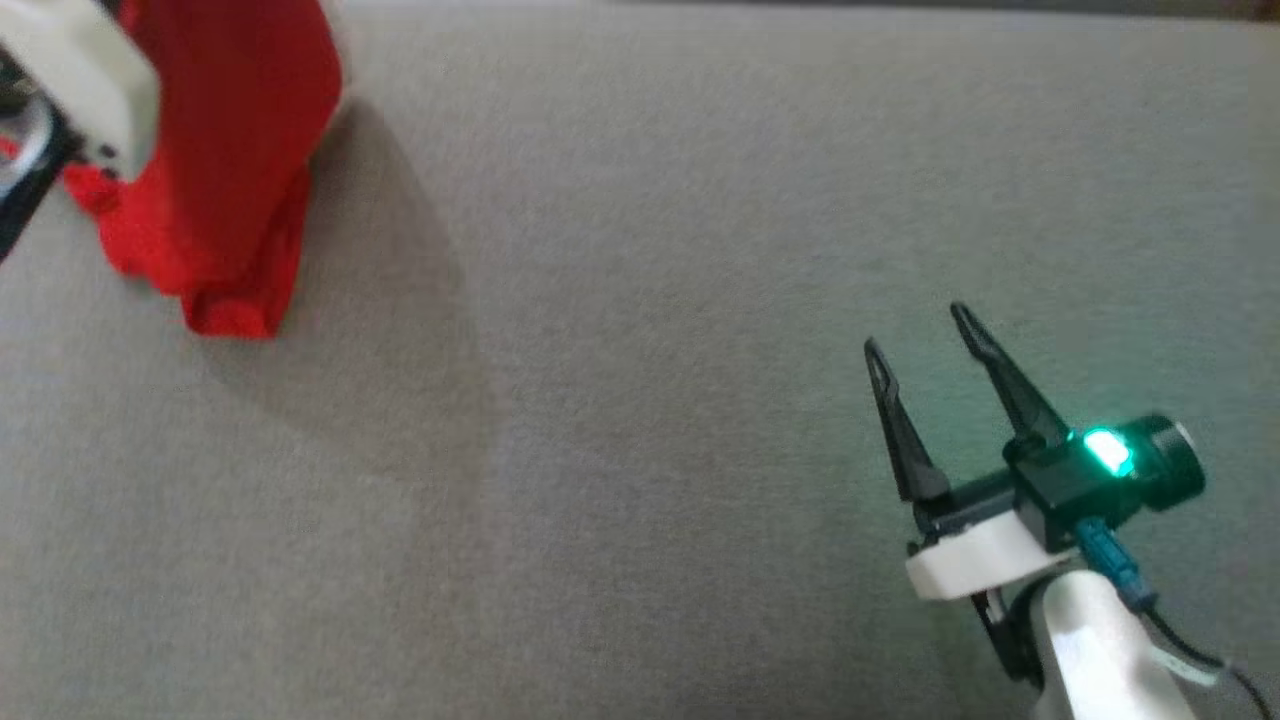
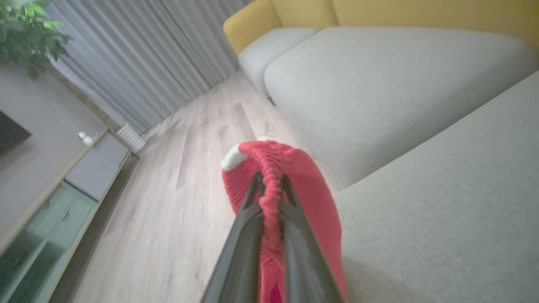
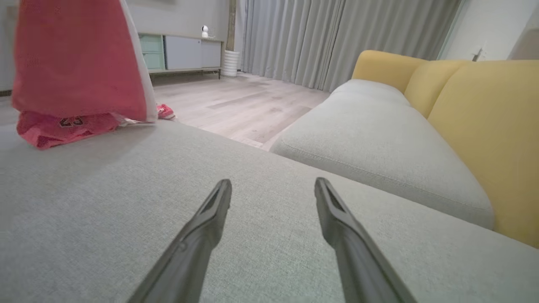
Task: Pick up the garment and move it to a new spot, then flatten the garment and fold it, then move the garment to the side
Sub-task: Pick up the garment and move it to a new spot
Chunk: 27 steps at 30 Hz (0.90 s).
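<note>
Two hands, catalogued from the grip outward.

1. Left hand [image 2: 270, 179]: fingers closed on a gathered ridge of the red garment [image 2: 311, 189], which hangs down from the grip. Its lower end lies bunched on the grey sofa seat [image 1: 640, 300], close to the seat's edge by the wooden floor [image 2: 177, 189]. White trim shows at the top fold.

2. Right hand [image 1: 917, 328]: fingers spread apart, gripping nothing, low over bare seat fabric and well apart from the garment. A green light glows on its wrist.

3. Open room: a broad stretch of seat lies bare between the garment and the right hand.

4. Surroundings: a second grey seat cushion [image 3: 379, 160] sits beside, with yellow backrests [image 3: 484, 126] behind it. Across the floor hang grey curtains [image 3: 337, 33]. A leafy plant [image 2: 29, 38] stands near them.

5. Containers: a low cabinet [image 3: 185, 52] with pale green and white fronts stands against the wall, a small white object [image 3: 205, 30] on top; its contents cannot be told.
</note>
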Tool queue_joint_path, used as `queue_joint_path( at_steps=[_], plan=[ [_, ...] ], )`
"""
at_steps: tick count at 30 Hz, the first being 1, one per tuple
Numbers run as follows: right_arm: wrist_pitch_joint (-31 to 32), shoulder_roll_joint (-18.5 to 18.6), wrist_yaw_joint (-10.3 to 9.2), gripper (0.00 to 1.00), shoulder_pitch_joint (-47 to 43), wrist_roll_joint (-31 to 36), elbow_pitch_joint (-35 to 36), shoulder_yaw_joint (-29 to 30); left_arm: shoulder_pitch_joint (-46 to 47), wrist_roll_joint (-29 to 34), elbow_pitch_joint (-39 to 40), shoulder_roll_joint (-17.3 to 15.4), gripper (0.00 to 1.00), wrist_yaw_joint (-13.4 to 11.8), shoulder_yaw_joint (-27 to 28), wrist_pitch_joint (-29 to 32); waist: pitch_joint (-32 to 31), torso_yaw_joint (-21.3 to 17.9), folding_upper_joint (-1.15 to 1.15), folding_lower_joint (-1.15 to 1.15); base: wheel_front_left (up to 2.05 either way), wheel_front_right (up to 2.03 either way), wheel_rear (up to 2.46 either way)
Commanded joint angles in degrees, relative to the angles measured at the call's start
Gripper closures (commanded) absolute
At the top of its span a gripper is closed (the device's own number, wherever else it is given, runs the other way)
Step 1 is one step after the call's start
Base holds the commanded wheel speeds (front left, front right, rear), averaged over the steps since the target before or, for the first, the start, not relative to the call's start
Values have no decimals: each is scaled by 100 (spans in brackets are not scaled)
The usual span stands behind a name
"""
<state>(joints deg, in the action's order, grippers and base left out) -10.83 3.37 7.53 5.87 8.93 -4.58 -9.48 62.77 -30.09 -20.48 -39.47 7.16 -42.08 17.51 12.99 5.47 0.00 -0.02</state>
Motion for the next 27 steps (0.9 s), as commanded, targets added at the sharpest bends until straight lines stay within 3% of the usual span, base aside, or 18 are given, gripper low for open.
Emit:
queue_joint_path(
  at_steps=[1,9,14,20,27],
  plan=[
    [-56,-47,-4,0,-45,-51,137,-138,468,13,233,-146,100,21,204,6,-407,-368,0,2,0,0,0],
    [-147,-48,-4,0,-148,-286,51,118,1032,-235,735,906,100,30,-75,-605,-695,-864,0,2,0,0,0],
    [-188,-48,-4,0,-167,-333,56,335,750,-408,808,1487,100,-40,-152,-1163,-665,-1015,0,2,0,0,0],
    [-226,-48,-4,0,-324,-344,54,698,-806,-723,754,1810,100,-411,-300,-1982,-624,-1051,0,2,0,0,0],
    [-237,-49,-4,0,-418,-290,116,926,-2969,-1271,-98,2010,100,-891,-298,-2903,-467,-1040,0,2,0,0,0]
  ],
)
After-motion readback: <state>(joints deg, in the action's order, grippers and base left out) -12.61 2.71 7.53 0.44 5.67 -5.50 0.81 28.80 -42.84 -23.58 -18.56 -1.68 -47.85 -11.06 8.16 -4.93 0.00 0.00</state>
